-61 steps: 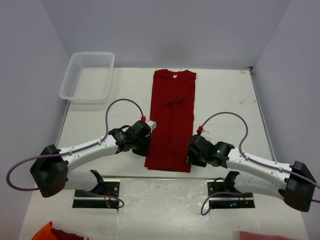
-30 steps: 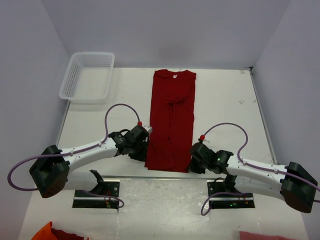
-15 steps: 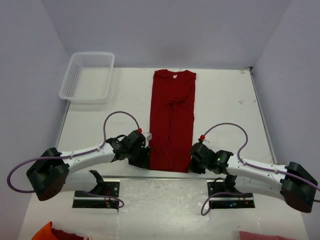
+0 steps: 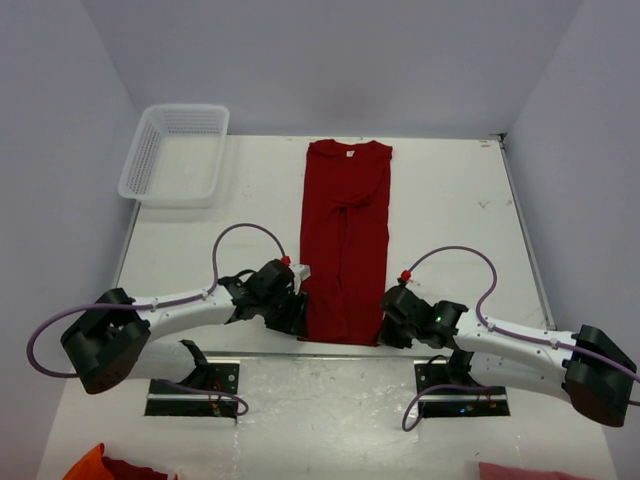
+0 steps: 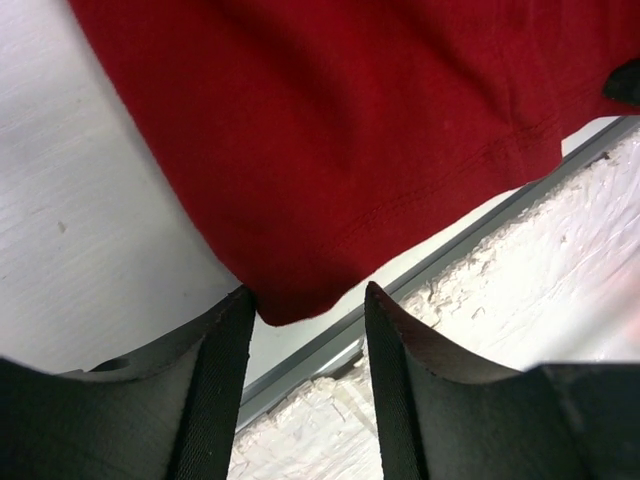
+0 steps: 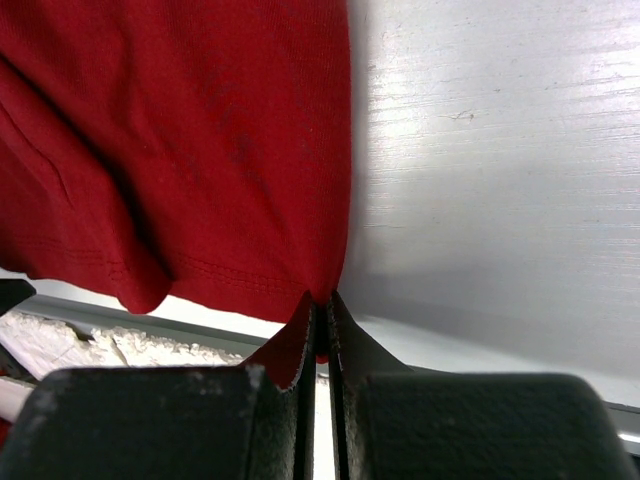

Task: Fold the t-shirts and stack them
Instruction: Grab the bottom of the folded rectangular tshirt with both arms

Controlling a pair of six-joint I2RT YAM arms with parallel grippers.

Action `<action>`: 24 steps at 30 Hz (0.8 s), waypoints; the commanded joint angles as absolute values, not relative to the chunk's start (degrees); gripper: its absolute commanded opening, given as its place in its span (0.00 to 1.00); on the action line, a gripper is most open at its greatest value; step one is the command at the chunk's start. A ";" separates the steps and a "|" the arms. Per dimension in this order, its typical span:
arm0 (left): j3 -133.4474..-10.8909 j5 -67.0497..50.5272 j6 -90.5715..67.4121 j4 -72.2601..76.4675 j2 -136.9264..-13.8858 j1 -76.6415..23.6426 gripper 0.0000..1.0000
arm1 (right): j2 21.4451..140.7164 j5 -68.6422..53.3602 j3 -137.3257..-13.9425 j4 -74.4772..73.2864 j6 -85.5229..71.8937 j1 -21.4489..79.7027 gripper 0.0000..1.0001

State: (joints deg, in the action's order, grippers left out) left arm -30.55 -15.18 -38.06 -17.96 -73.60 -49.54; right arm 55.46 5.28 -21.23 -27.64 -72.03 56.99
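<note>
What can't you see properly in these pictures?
- Top view: the label on the t-shirt is too small to read.
- Top view: the t-shirt's near corners are hidden under the left gripper and right gripper.
- Top view: the orange cloth is cut off by the bottom edge.
- Wrist views: most of the t-shirt lies outside the frame.

Your two arms are white link shells between chunky black joint housings: the left arm (image 4: pixel 185 300) at the overhead frame's lower left, the right arm (image 4: pixel 515 343) at lower right. A thin lilac cable (image 4: pixel 248 226) loops off each one and ends in a red connector (image 4: pixel 287 260) at the wrist. A green light (image 4: pixel 437 320) glows on your right wrist housing. Each base stands on a black mounting plate (image 4: pixel 225 385). Close up, your left gripper (image 5: pixel 306 300) has broad matte black fingers (image 5: pixel 215 380) with curved tips. Your right gripper (image 6: pixel 320 305) matches it.
</note>
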 commanded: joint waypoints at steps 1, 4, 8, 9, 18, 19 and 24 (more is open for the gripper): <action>-30.32 -15.12 -38.23 -16.17 -75.85 -49.57 0.50 | 55.72 6.94 -20.83 -30.32 -72.42 57.48 0.00; -30.06 -15.03 -38.32 -16.00 -76.29 -49.57 0.47 | 55.02 7.12 -20.74 -30.85 -72.51 57.39 0.00; -29.36 -15.38 -38.58 -16.00 -76.29 -49.57 0.36 | 54.67 7.47 -21.09 -31.46 -72.51 57.39 0.00; -29.27 -15.38 -38.58 -15.91 -76.38 -49.57 0.33 | 54.75 7.47 -21.09 -31.55 -72.42 57.39 0.00; -27.25 -15.12 -39.99 -17.75 -72.96 -49.57 0.00 | 56.95 8.43 -22.50 -33.21 -71.54 57.57 0.00; -26.90 -14.94 -40.16 -18.28 -71.56 -49.57 0.00 | 56.95 8.79 -22.67 -34.01 -71.54 57.74 0.00; -25.75 -14.32 -41.48 -20.74 -67.42 -49.57 0.00 | 53.97 11.69 -23.99 -39.10 -72.60 58.71 0.00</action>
